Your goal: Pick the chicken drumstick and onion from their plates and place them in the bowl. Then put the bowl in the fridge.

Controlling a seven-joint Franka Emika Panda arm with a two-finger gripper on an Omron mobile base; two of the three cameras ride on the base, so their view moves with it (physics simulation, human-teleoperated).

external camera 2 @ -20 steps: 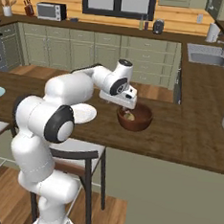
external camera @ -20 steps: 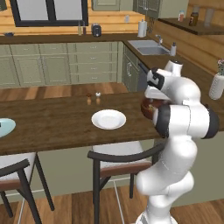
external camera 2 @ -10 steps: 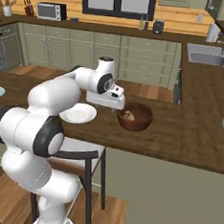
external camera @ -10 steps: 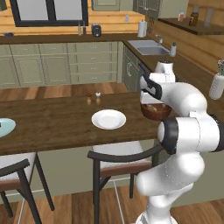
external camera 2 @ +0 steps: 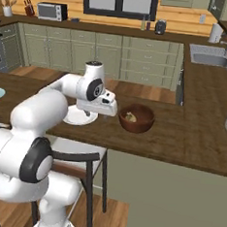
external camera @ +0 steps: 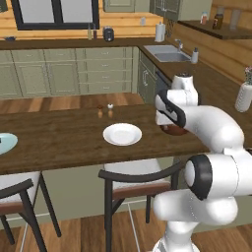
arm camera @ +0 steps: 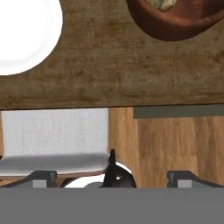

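Left base view: the white plate [external camera: 122, 133] sits bare on the counter. Right base view: the gripper [external camera 2: 103, 110] hangs just beside the bowl [external camera 2: 136, 118] — onion [external camera 2: 130, 117] inside. Hand view: fingers spread, holding nothing; the bowl lies ahead of them, looks rigid, glossy, likely slippery — best pinched at its rim.

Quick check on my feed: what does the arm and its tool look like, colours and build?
A glossy white arm of thick rounded segments, with dark grey-black rings at the joints. The white, boxy tool has small dark spots on its side; its finger tips look grey. No cables are visible.
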